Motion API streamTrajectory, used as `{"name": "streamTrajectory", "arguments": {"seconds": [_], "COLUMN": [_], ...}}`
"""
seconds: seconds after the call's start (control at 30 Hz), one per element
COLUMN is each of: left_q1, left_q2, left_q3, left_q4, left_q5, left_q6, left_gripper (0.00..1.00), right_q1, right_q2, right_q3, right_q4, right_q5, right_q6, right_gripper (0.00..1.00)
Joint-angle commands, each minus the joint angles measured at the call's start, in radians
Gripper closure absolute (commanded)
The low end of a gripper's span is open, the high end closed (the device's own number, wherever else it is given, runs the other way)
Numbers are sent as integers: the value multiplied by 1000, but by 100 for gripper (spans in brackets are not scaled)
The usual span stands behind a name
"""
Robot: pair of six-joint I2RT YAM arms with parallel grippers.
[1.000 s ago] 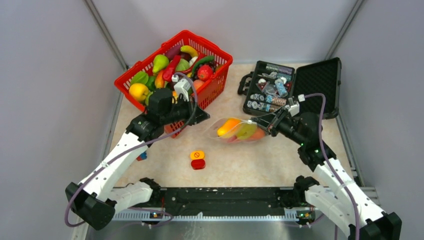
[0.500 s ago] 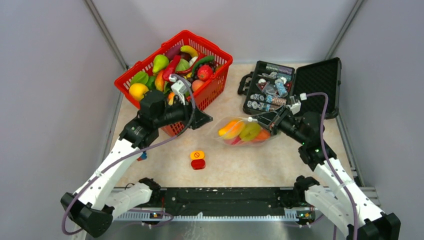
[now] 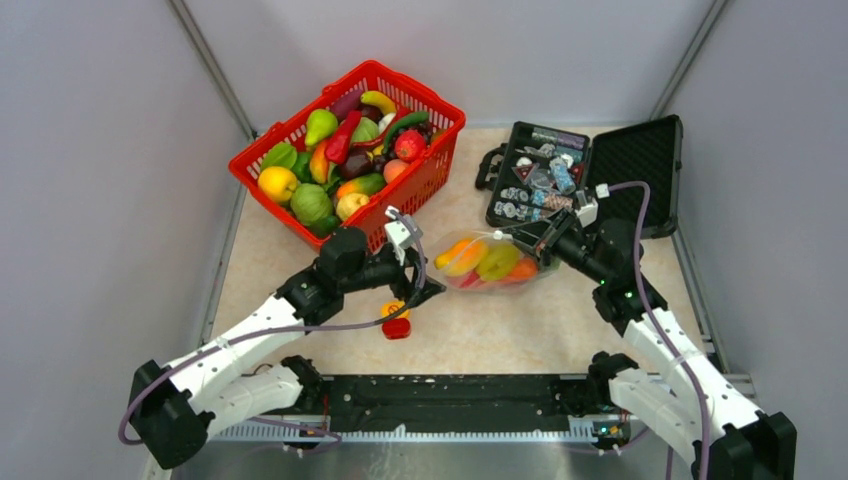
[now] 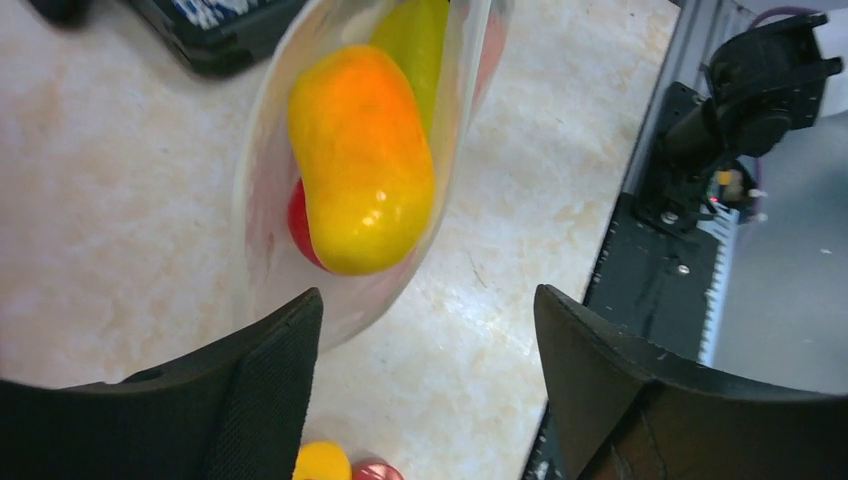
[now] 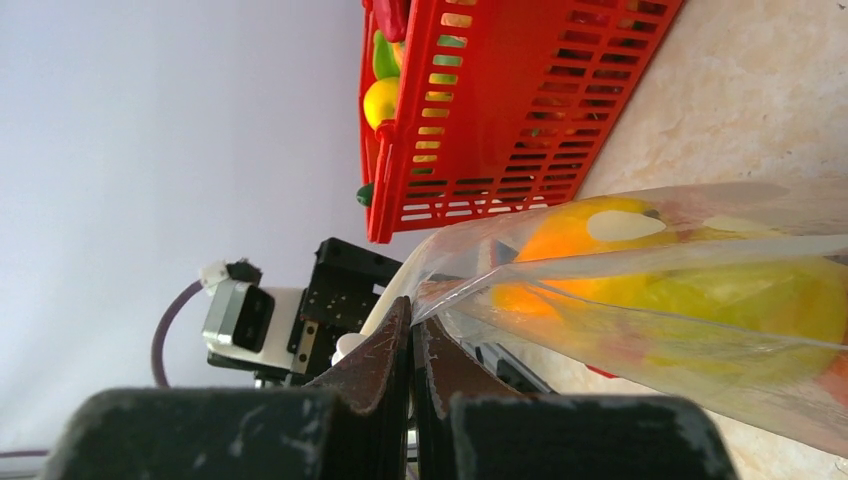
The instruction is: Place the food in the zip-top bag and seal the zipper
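The clear zip-top bag [image 3: 490, 262] hangs from my right gripper between the arms. It holds food: an orange-yellow piece [image 4: 365, 160], a green one [image 4: 420, 40] and a red one [image 4: 298, 225]. My left gripper [image 3: 432, 288] stands open just short of the bag's left end; in the left wrist view the bag is just ahead of its fingers [image 4: 265, 385] and nothing sits between them. My right gripper [image 3: 522, 240] is shut on the bag's right edge, and the right wrist view shows the film pinched between its tips [image 5: 412, 312]. I cannot make out the zipper. More food fills the red basket [image 3: 432, 172].
An open black hard case [image 3: 640, 160] with small parts sits at the back right, just beyond the right gripper. An orange-and-red button block [image 3: 396, 325] lies beside the left gripper's fingers. The grey enclosure walls stand close on both sides.
My left gripper has swung from the basket's front down and right to the bag's left end, and it has opened. The bag has shifted slightly. The right gripper keeps its pinch.
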Motion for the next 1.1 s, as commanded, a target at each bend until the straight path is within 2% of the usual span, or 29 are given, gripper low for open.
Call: {"name": "streamTrajectory", "arguments": {"seconds": [0.0,0.13,0.37,0.63,0.73,0.9,1.0,1.07], "left_q1": [-47,-55,-55,-55,-56,-56,-57,-56], "left_q2": [-13,19,56,137,188,196,168,144], "left_q3": [-19,-30,13,38,67,99,104,117], "left_q4": [162,207,105,50,45,45,60,56], "left_q5": [-132,-150,-99,-76,-72,-102,-109,-119], "left_q6": [129,186,216,213,216,232,242,252], "left_gripper": [21,21,33,34,39,71,97,100], "right_q1": [-12,-14,-18,-25,-27,-34,-40,-42], "right_q2": [3,-2,-10,-13,-15,-25,-30,-34], "right_q3": [46,48,50,50,49,38,33,37], "right_q4": [81,78,64,85,87,85,78,74], "right_q5": [-11,-11,-5,-16,-16,-15,-20,-31], "right_q6": [0,1,-4,7,6,9,0,-19], "right_gripper": [100,100,100,100,100,100,100,100]}}
